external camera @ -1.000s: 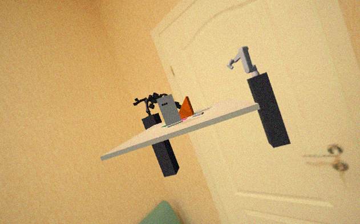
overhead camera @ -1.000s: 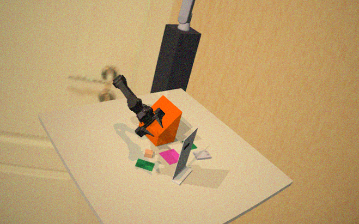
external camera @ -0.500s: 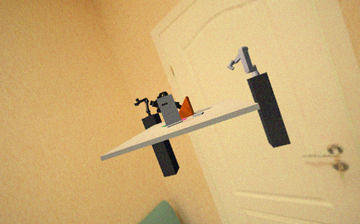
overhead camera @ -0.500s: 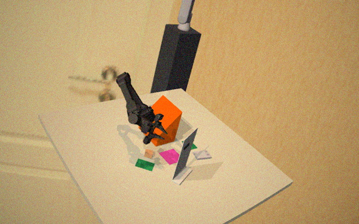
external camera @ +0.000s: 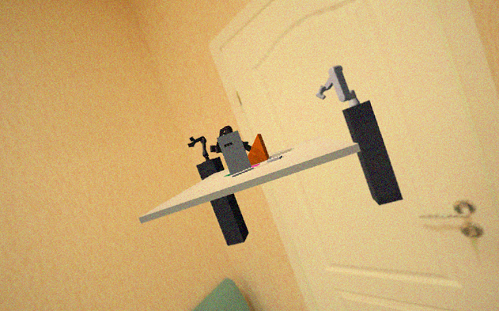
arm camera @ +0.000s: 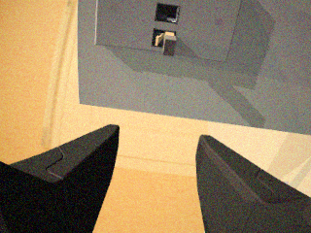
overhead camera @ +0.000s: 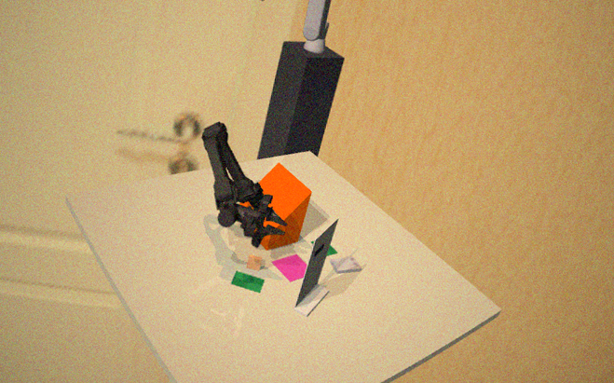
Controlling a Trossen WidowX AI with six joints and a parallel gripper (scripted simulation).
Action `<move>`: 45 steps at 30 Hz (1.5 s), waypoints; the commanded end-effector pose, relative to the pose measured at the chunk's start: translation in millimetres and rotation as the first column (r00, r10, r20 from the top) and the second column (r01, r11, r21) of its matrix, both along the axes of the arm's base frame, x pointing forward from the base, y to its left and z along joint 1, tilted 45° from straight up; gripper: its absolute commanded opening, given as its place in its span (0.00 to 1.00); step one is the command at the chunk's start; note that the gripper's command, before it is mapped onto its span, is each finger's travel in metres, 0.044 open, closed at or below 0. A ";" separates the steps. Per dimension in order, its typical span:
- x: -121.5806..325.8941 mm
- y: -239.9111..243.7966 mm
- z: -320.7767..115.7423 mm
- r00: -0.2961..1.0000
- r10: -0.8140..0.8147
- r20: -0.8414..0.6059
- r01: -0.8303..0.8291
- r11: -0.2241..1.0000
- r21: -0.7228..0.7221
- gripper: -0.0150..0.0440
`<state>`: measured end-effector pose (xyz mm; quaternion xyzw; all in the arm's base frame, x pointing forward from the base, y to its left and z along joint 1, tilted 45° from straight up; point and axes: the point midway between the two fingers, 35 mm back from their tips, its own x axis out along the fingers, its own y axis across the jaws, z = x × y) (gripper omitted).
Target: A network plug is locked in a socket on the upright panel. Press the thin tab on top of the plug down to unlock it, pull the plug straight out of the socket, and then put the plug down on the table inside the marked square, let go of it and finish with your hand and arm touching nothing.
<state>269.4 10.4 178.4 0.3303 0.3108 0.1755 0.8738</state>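
Note:
The upright grey panel point(overhead camera: 312, 279) point(external camera: 235, 157) point(arm camera: 97, 84) stands on the table. In the wrist view a small dark plug point(arm camera: 169, 46) with a tan part sits in the lower opening; the opening point(arm camera: 167, 13) above it looks empty. How far down its tab is cannot be made out. My gripper point(overhead camera: 283, 227) point(arm camera: 158, 140) is partly open with nothing between its fingers, short of the panel's face and apart from the plug. The panel hides the fingers in the exterior view. A magenta patch point(overhead camera: 290, 267) lies before the panel; whether it is the marked square is unclear.
A big orange block point(overhead camera: 287, 189) point(external camera: 260, 151) stands close beside my arm. A small peach cube point(overhead camera: 254, 263), green patches point(overhead camera: 247, 282) point(overhead camera: 331, 249) and a pale flat piece point(overhead camera: 346, 265) are near the panel. A grey arm point(overhead camera: 317, 7) point(external camera: 341, 83) stands on a pillar beyond the table.

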 end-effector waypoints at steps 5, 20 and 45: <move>13.0 3.7 -6.4 1.000 -0.002 -0.017 0.002 1.000 0.015 0.52; 53.7 23.0 -18.5 1.000 -0.003 -0.013 0.003 1.000 0.021 0.52; 85.1 34.9 -26.6 1.000 -0.003 -0.013 0.003 1.000 0.021 0.52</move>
